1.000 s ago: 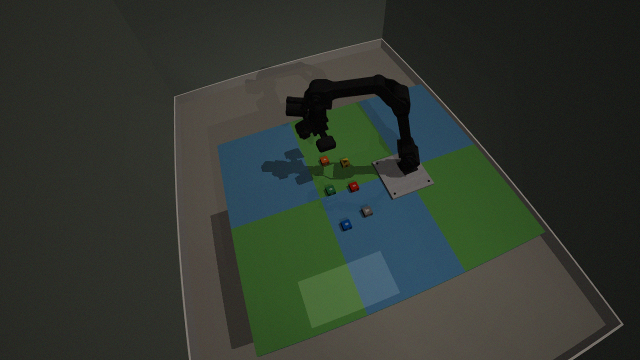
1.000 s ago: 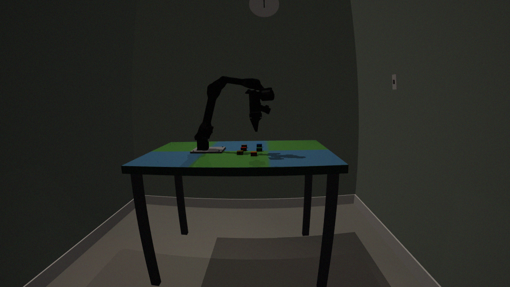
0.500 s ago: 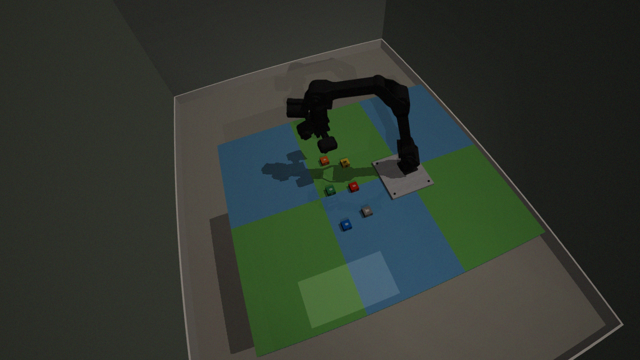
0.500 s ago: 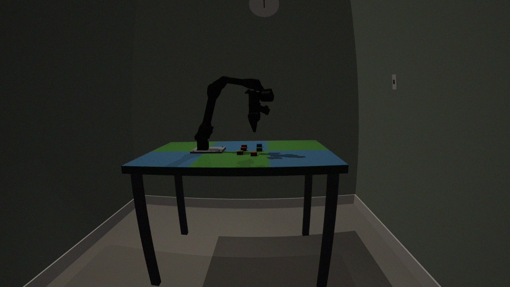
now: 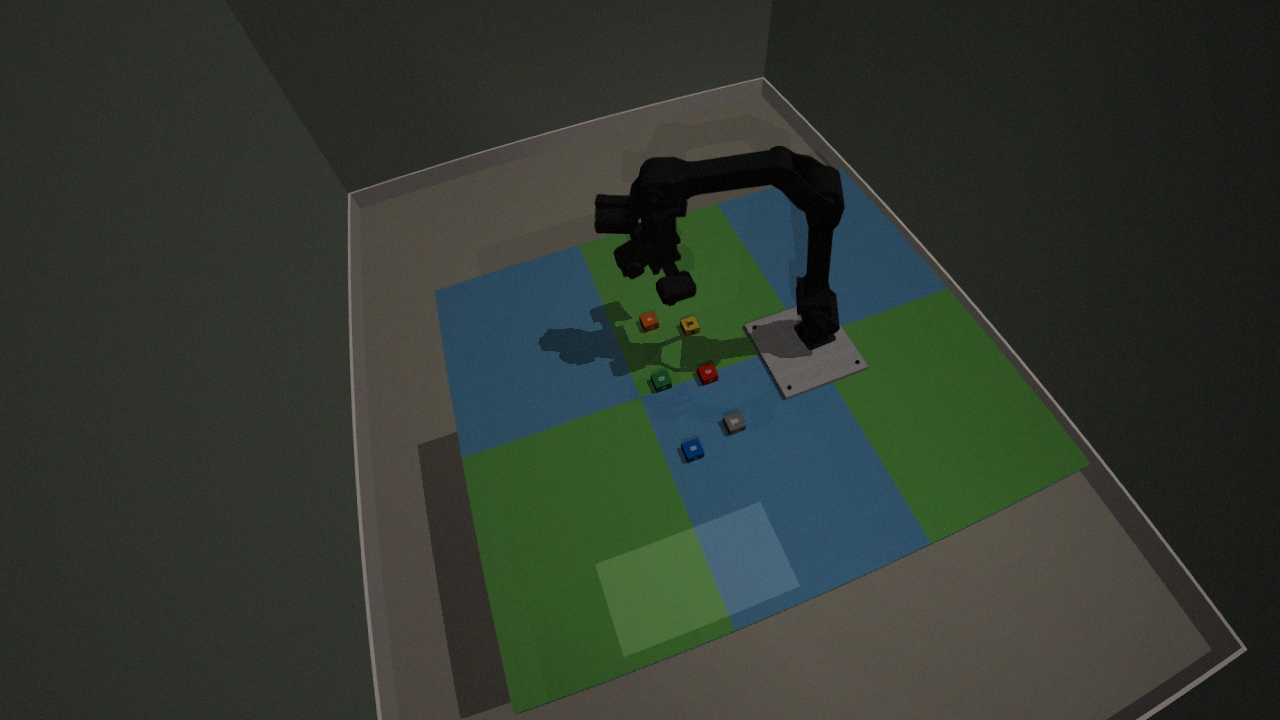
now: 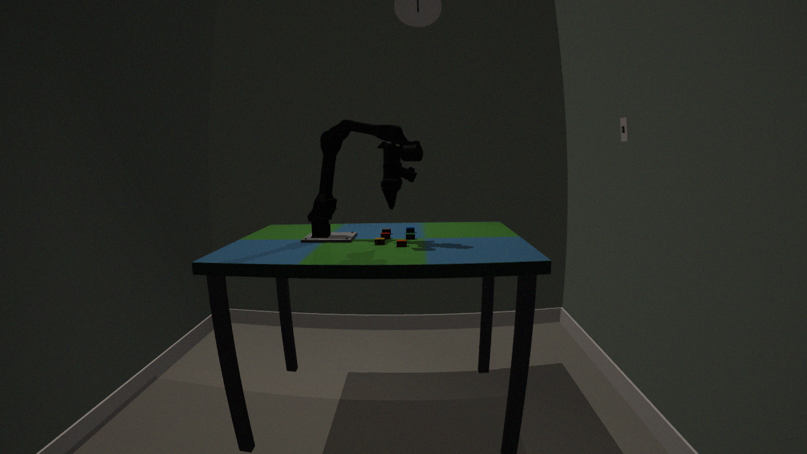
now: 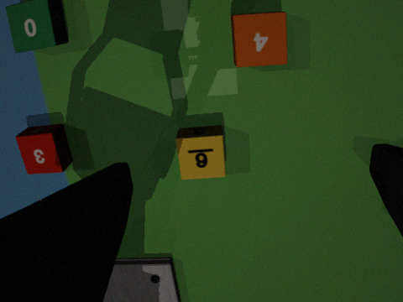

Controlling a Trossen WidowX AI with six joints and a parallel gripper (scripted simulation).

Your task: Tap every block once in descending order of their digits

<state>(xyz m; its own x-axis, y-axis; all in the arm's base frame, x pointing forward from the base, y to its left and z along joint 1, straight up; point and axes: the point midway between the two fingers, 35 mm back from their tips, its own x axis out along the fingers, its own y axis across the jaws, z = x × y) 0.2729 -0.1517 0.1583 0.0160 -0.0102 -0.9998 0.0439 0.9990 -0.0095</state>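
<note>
My gripper (image 5: 654,274) (image 6: 391,206) (image 7: 252,167) is open and empty, pointing down high above the table. Between its fingers in the wrist view, left of the middle, is the yellow block (image 5: 690,325) (image 6: 379,241) (image 7: 201,161); its digit looks like an upside-down 6 with a bar. The orange block (image 5: 648,320) (image 6: 401,243) (image 7: 260,39) shows 4. The red block (image 5: 707,372) (image 7: 39,151) shows 3, and the green block (image 5: 660,380) (image 7: 31,27) shows 0. The grey block (image 5: 733,420) and blue block (image 5: 692,449) show digits too small to read.
The arm stands on a pale base plate (image 5: 805,367) (image 6: 344,237) (image 7: 136,278), close to the yellow and red blocks. The tabletop (image 5: 554,501) (image 6: 479,253) has blue and green patches. The arm's shadow crosses it among the blocks.
</note>
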